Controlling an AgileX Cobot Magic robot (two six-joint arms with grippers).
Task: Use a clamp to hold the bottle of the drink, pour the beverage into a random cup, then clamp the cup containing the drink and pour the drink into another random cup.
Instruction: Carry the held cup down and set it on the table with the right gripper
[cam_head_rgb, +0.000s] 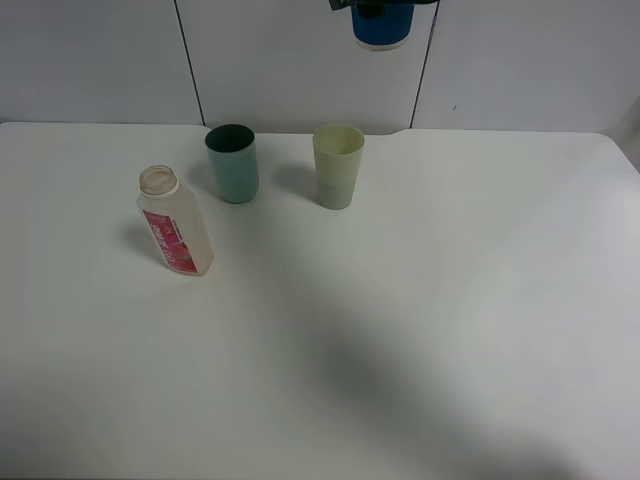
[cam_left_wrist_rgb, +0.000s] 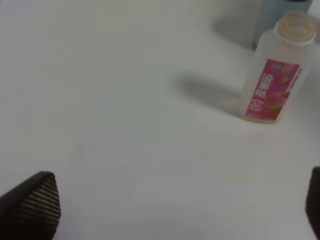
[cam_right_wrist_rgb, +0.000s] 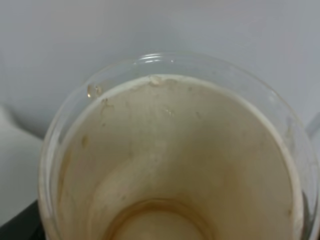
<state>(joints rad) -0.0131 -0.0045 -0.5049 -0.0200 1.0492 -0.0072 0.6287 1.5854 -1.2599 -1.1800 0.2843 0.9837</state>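
Right end effector (cam_head_rgb: 383, 8) at top centre of the overhead view, clamped on the blue-banded cup (cam_head_rgb: 383, 24); brown beverage (cam_right_wrist_rgb: 160, 220) pooled at its bottom. Left end effector (cam_left_wrist_rgb: 170, 210) spread wide, touching nothing. White tabletop (cam_head_rgb: 420, 300): uncapped bottle (cam_head_rgb: 174, 221) at left; teal tumbler (cam_head_rgb: 232, 162) and yellow-green tumbler (cam_head_rgb: 338, 165) behind it, apart. White wall panels behind.

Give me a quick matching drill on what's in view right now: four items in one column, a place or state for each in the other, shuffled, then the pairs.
Items:
1. bottle
2. teal tumbler
3. pale yellow-green tumbler
4. blue-banded cup

Places or states:
A. held up above the table, at the top edge of the high view
B. standing uncapped near the table's left side
C. standing at the back, right of its neighbour
D. standing at the back, just behind the bottle

Pairs: 1-B, 2-D, 3-C, 4-A
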